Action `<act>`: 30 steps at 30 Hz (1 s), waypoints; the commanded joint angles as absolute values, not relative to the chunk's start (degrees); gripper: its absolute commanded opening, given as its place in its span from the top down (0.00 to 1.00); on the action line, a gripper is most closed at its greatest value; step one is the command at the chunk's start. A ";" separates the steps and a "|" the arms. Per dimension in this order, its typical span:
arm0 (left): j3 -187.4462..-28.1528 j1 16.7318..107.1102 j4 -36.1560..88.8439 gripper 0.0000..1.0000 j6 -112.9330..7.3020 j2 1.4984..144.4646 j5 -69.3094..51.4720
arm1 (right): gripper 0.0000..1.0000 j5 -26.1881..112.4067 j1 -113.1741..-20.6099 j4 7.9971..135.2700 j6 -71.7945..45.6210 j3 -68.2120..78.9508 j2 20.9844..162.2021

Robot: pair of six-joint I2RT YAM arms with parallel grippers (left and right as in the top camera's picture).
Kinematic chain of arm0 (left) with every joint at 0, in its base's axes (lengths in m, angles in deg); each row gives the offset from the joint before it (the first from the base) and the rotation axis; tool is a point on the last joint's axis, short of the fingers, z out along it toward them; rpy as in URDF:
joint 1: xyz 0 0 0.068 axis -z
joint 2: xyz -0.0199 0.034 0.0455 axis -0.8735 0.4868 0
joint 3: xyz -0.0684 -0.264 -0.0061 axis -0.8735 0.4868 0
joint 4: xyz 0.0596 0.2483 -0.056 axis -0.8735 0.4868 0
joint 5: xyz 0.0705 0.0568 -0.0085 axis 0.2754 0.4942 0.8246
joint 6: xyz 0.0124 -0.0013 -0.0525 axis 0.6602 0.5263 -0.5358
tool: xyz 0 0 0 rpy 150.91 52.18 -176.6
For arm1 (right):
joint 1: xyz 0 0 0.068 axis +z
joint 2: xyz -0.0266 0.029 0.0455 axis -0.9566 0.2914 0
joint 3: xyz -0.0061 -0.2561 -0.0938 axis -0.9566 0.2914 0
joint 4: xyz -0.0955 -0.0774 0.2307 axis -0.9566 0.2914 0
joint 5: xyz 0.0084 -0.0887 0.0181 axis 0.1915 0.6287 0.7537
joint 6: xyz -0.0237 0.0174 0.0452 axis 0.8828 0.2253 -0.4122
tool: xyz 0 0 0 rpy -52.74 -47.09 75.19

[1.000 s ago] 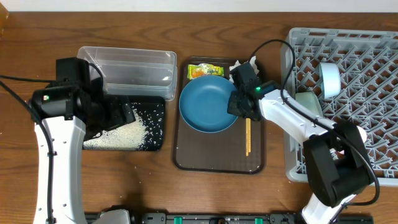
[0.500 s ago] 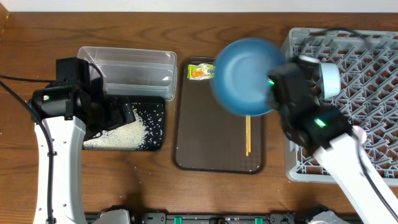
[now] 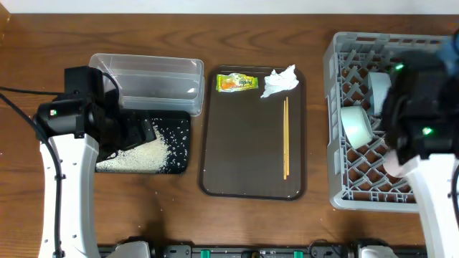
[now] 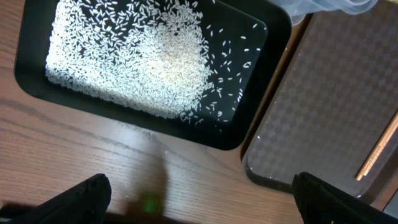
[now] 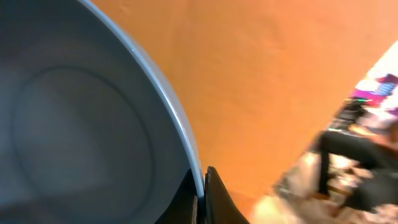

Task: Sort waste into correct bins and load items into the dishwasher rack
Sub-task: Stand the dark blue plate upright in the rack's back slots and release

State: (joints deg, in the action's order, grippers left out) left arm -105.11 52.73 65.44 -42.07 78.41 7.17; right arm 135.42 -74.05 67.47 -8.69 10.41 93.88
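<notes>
Top view: the big blue bowl (image 3: 452, 49) only shows as a blue bit at the far R edge, up over the rack (image 3: 344, 193). What holds it is out of view past the R edge. A pale-green bowl (image 3: 356, 123) sits in the rack. On the brown tray (image 3: 215, 158) lie the wrapper (image 3: 237, 82), the tissue (image 3: 280, 81) and the chopsticks (image 3: 285, 136). The rice (image 3: 140, 154) is in the black tray (image 3: 183, 136), just beside the clear tub (image 3: 147, 75).

L wrist view: L tool (image 4: 200, 190) is wide open w/ nothing in it. It hangs over the worktop (image 4: 93, 149), by the black tray.

R wrist view: R tool (image 5: 202, 190) is shut tight on the big blue bowl's thin rim. The bowl looks smooth, shiny and grey-blue inside here. It's prob hard, a bit heavy and slippy, so a rim pinch may let it swing. It could chip on the pegs, so set it down slow. Chopsticks are thin and may roll: grab them mid. Wrapper and tissue are light and soft: pinch from the top.
</notes>
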 commanded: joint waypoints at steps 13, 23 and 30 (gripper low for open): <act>-105.79 52.53 65.63 0.05 -42.16 77.78 8.04 | 0.99 131.47 -82.44 39.10 30.28 9.95 112.02; -105.79 52.53 65.63 0.04 -42.14 77.78 8.04 | 0.99 131.47 -76.98 35.10 36.77 9.95 122.84; -105.79 52.53 65.63 0.04 -42.16 77.78 8.04 | 0.86 129.67 -73.72 35.06 38.74 9.95 125.74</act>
